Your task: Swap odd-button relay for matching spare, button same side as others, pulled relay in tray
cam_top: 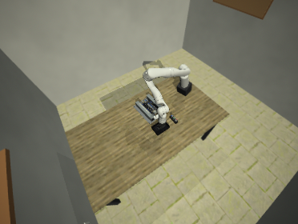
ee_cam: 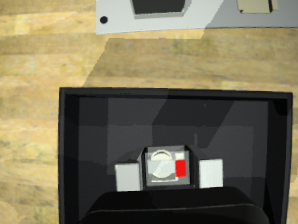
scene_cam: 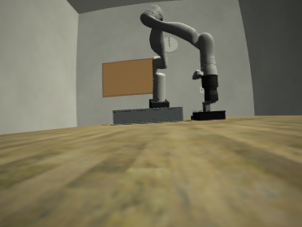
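Observation:
A clear-cased relay (ee_cam: 161, 170) with a red test button (ee_cam: 180, 168) on the right of its top is between the two fingers in the wrist view. My gripper (ee_cam: 166, 160) (scene_cam: 207, 108) is shut on this relay and points down into the black tray (ee_cam: 175, 91) (scene_cam: 215, 116) (cam_top: 158, 132). Whether the relay's underside touches the tray floor is hidden. The grey-railed socket unit (cam_top: 143, 112) (scene_cam: 146, 116) stands beside the tray; its relays are too small to tell button colors or seating.
A small dark holder (cam_top: 173, 118) with small parts on it lies on the table (cam_top: 120, 148) on the other side of the gripper from the socket unit. The edge of a grey plate (ee_cam: 210, 22) runs along the top of the wrist view. The tray walls surround the fingers.

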Available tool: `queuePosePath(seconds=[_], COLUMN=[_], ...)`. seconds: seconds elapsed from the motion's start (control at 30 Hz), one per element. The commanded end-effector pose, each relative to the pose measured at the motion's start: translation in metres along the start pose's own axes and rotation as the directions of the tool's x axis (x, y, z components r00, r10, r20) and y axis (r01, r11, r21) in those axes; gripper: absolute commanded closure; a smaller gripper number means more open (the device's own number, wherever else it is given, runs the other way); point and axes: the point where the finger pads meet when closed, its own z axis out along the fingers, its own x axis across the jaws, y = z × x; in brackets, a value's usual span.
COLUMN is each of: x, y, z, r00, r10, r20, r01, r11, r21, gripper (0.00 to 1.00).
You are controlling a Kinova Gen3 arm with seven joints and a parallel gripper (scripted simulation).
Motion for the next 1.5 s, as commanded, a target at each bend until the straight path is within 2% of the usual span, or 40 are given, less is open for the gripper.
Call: queuePosePath(seconds=[0.0,0.53,0.57,1.47], x=[-0.0008,-0.002,-0.0019,-0.0019], y=[0.0004,0.0008,0.0008,0.0008], z=[-0.001,-0.002,-0.002,-0.002], r00=[1.0,1.0,1.0,1.0], r10=[0.0,0.0,0.0,0.0], r20=[0.002,0.002,0.002,0.002], r01=[0.0,0.0,0.0,0.0], r11=[1.0,1.0,1.0,1.0], r21=[0.0,0.0,0.0,0.0], gripper=[1.0,1.0,0.0,0.0])
